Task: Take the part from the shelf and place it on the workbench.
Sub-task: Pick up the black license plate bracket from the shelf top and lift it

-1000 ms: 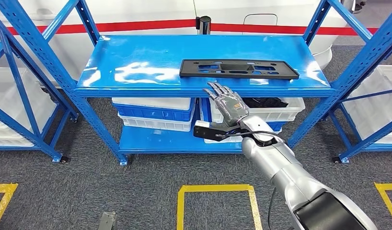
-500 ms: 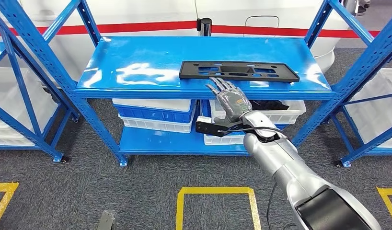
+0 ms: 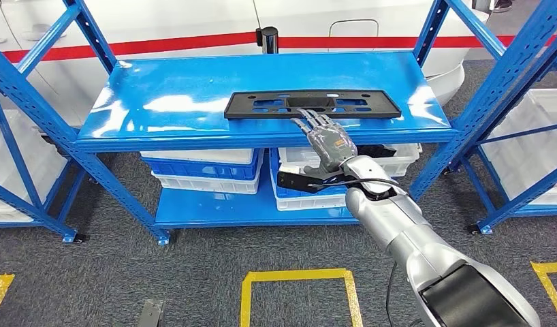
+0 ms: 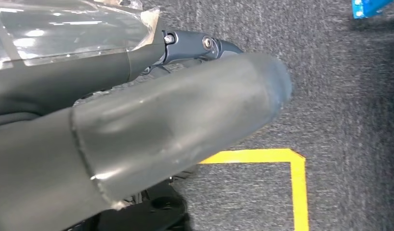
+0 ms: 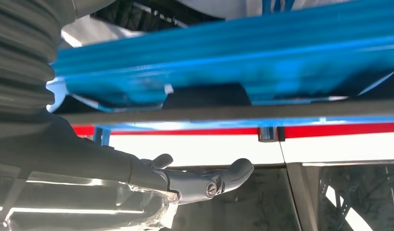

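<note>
Blue steel shelf (image 3: 194, 102), glossy top, perforated posts. Grey carpet floor (image 3: 92, 272) with yellow taped squares. White and blue plastic bins (image 3: 208, 170) on lower tier. Flat black slotted part (image 3: 312, 105) lying on top tier near front edge. Right hand (image 3: 325, 136) empty, fingers spread flat, tips at part's front edge; further forward than a second ago. Left hand (image 4: 137, 139) hanging over carpet, state unclear.

An industrial workshop or warehouse floor is showing itself in blue steel racking (image 3: 276, 136) holding stacked plastic bins (image 3: 208, 174), grey carpet marked with yellow floor tape (image 3: 296, 276), and a white vehicle body (image 3: 194, 27) standing behind a red barrier belt.
</note>
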`<state>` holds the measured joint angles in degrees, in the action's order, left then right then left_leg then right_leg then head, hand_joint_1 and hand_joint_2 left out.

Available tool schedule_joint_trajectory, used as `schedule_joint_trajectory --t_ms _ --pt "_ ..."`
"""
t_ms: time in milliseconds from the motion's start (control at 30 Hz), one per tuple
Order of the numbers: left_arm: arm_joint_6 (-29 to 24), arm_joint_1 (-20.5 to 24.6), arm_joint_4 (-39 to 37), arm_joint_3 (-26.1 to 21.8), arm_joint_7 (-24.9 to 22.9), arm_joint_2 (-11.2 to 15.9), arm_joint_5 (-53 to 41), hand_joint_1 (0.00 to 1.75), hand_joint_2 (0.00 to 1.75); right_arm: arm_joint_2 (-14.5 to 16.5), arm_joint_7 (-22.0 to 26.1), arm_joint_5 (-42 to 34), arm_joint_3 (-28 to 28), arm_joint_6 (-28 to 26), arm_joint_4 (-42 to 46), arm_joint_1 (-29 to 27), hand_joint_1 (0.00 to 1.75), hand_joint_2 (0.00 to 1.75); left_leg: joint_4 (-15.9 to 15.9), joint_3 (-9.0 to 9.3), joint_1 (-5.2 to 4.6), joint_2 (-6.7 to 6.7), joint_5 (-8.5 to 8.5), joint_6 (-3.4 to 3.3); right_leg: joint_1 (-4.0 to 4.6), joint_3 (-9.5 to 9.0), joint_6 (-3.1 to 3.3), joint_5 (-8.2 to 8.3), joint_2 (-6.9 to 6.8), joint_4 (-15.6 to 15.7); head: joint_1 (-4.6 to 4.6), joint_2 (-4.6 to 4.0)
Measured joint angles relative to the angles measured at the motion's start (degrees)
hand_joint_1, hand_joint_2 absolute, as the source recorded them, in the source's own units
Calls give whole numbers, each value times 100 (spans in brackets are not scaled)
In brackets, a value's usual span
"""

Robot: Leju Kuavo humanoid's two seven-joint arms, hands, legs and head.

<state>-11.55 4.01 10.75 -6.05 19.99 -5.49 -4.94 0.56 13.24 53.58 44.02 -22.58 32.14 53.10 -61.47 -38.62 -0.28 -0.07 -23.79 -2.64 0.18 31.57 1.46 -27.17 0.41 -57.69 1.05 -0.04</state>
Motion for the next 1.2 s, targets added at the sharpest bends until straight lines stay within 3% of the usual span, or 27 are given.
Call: schedule_joint_trajectory --t_ms 67,200,233,300,367,400,467,500,567,633,700,767,833,900,1167,1200 --pt "4 3 0 -1 2 20 -9 0 0 -3 -16 7 1 0 -1 5 0 175 321 132 -74 12 92 -126 -4 -22 -30 -40 1 20 -13 0" --pt "8 5 1 -7 2 -4 -12 0 0 -7 -49 30 -8 1 19 18 0 175 564 322 -36 25 154 -163 24 28 -98 -159 -18 -106 -20 -1" --pt "10 11 1 -8 3 -13 -12 0 0 -16 -52 35 -10 2 25 27 0 175 632 388 -9 31 166 -156 23 148 -102 -251 -21 -346 -26 -1" --pt "19 19 1 -10 4 -28 -11 0 0 -42 -60 46 -10 8 25 17 0 175 655 449 0 24 135 -144 -33 567 -127 -472 -21 -1082 -34 -1" --pt "27 16 1 -11 4 -50 -10 0 0 -66 -68 53 -10 11 25 -31 0 175 645 487 23 -1 82 -101 -100 902 -224 -497 -23 -1497 -32 -2" --pt "27 15 1 -11 5 -59 -9 0 0 -76 -71 54 -10 11 25 -48 0 175 628 506 43 -16 50 -68 -136 920 -303 -376 -26 -1392 -32 -1" --pt "27 13 1 -12 5 -67 -9 0 0 -92 -75 54 -11 11 25 -51 0 175 543 533 88 -35 -45 23 -215 691 -477 25 -44 -678 -39 -1" --pt "27 14 1 -14 6 -64 -9 0 0 -98 -76 54 -11 11 25 -46 0 175 476 525 93 -42 -108 79 -234 554 -516 173 -48 -355 -49 -1" --pt "27 14 1 -19 10 -60 -8 0 0 -98 -78 58 -9 13 26 -49 0 175 380 503 84 -43 -201 163 -233 431 -452 269 -41 -95 -43 -1" --pt "26 12 1 -23 13 -61 -5 0 0 -95 -78 66 -8 19 28 -52 0 175 360 497 95 -40 -235 203 -218 429 -319 245 -20 -128 -19 -1" --pt "25 13 1 -30 14 -61 1 0 0 -90 -78 78 -9 27 30 -41 0 175 229 453 126 -27 -328 244 -230 405 -243 228 -8 -126 -7 0" --pt "26 15 1 -34 14 -61 6 0 0 -75 -80 90 -8 46 31 -30 0 175 -327 184 140 -13 -594 292 -230 369 -189 203 -1 -122 4 -1" --pt "27 12 0 -37 14 -62 9 0 0 -64 -93 107 -4 81 30 -32 0 175 -1090 -255 141 -10 -854 315 -206 342 -149 175 -1 -123 7 -1" --pt "27 10 -1 -38 14 -63 11 0 0 -61 -109 122 -2 100 30 -36 0 175 -1444 -502 141 -10 -895 310 -186 325 -128 157 -1 -123 6 0" --pt "27 10 0 -39 14 -63 11 0 0 -59 -120 126 -2 101 30 -36 0 175 -1403 -525 140 -10 -798 295 -180 312 -121 150 -1 -123 7 -1" --pt "28 11 1 -40 14 -63 11 0 0 -55 -130 131 -2 101 30 -32 0 175 -1151 -422 138 -11 -633 270 -173 295 -116 142 1 -122 7 -1"
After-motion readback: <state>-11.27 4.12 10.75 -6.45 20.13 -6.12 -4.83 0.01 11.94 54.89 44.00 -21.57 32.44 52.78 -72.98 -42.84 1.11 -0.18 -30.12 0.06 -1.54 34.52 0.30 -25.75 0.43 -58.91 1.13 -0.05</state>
